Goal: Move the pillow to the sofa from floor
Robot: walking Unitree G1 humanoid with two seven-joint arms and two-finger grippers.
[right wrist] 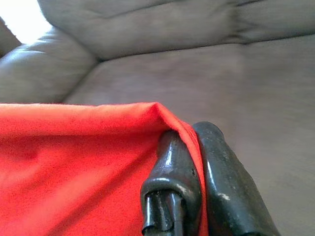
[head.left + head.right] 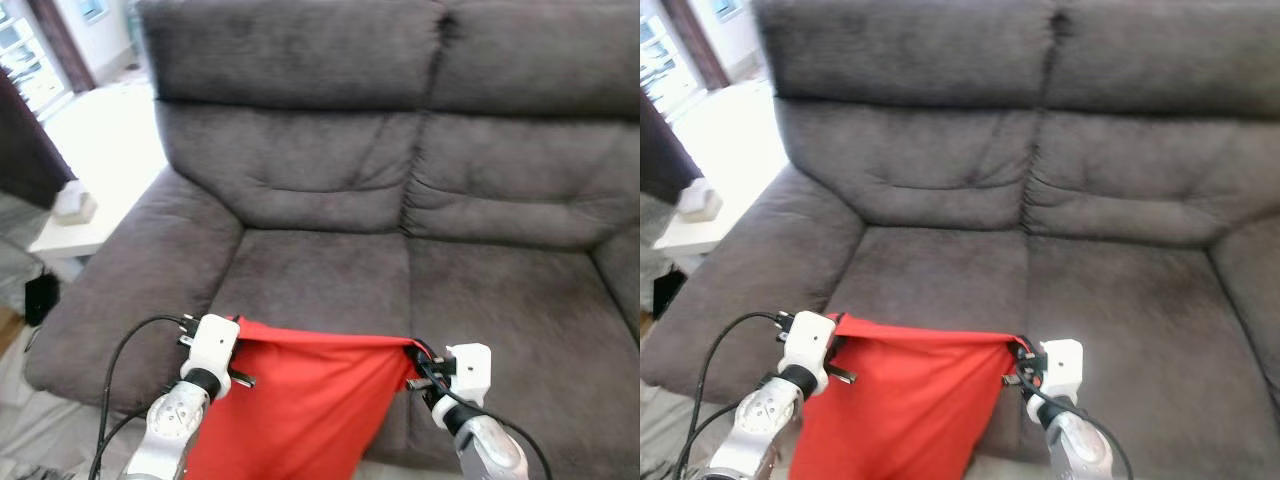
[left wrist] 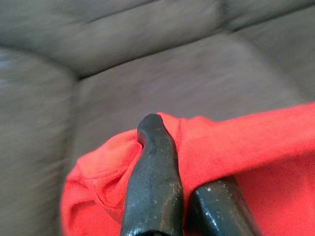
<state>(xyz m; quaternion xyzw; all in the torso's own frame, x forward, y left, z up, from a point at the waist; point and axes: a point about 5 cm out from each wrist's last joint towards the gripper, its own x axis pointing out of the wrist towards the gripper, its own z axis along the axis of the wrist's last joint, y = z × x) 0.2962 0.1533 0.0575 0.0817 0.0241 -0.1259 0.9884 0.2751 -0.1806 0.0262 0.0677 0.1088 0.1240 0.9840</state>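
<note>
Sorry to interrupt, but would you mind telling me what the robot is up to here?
The robot stands facing a grey sofa and holds a red pillow up by its top corners. The left pincer is shut on one corner and the right pincer on the other, so the top edge is stretched between them. The pillow hangs in front of the seat's front edge and is not yet on the sofa.

pillow [image 2: 290,410]: plain red, no pattern | sofa [image 2: 400,180]: dark grey-brown, plain plush | left gripper [image 3: 170,196] and right gripper [image 1: 197,182]: glossy black fingers, white housings, silver arms | side table [image 2: 75,235] at 9 o'clock: white | box [image 2: 73,203] on it: beige
</note>
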